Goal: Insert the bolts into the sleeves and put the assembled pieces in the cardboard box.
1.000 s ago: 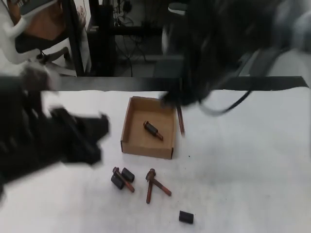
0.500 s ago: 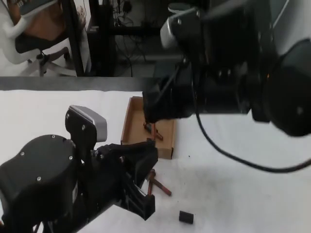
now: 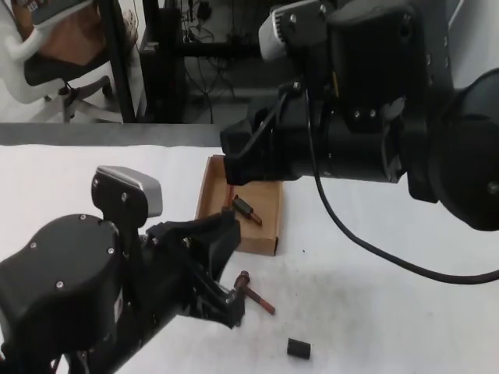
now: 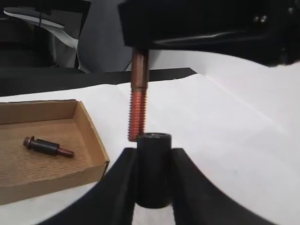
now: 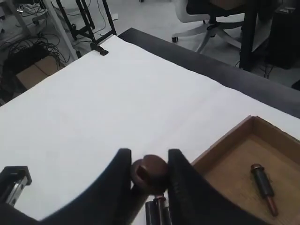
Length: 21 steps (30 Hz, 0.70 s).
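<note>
A black sleeve [image 4: 153, 178] is held upright, clamped in the left pincer [image 4: 153, 157]. A copper bolt [image 4: 138, 103] is gripped by its head in the right pincer [image 5: 149, 159] and hung thread-down. Its tip is at the sleeve's rim and seemingly a little off the bore; whether the two touch cannot be told.

In the high view the cardboard box [image 3: 204, 206] sits on the white table [image 3: 390, 312] with one assembled piece [image 3: 245, 209] inside. Loose bolts [image 3: 253, 294] lie at six o'clock from the box, and a spare sleeve [image 3: 298, 348] at five o'clock.

The insertion step is judged to be in hand. Next, the tip would need to be centred over the bore and the bolt lowered straight.
</note>
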Available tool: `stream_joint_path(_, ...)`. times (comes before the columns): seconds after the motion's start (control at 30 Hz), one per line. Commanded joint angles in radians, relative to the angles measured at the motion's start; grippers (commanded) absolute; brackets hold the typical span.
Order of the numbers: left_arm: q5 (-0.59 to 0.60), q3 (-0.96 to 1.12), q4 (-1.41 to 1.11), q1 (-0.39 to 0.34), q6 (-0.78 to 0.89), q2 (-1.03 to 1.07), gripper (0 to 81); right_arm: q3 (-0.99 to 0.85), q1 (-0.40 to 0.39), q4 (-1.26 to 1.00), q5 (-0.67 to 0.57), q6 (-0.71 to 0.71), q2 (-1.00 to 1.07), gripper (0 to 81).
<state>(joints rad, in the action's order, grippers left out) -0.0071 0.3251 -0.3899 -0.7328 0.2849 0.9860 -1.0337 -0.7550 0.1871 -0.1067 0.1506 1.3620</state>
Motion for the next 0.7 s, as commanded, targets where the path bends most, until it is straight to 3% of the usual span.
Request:
stream_joint_path(0.0,-0.012,0.004,-0.02,0.013,0.003,0.001,1.8,-0.002,-0.006,-0.02,-0.003,0.006,-0.018,0.6)
stream_joint_path(0.47,0.037,0.004,0.049,0.013,0.003,0.001,1.8,-0.001,-0.02,-0.02,0.016,-0.001,-0.018,0.6)
stream_joint_path(0.67,0.035,0.004,0.102,0.013,-0.07,0.001,1.8,-0.001,-0.02,-0.02,0.016,-0.023,-0.018,0.6)
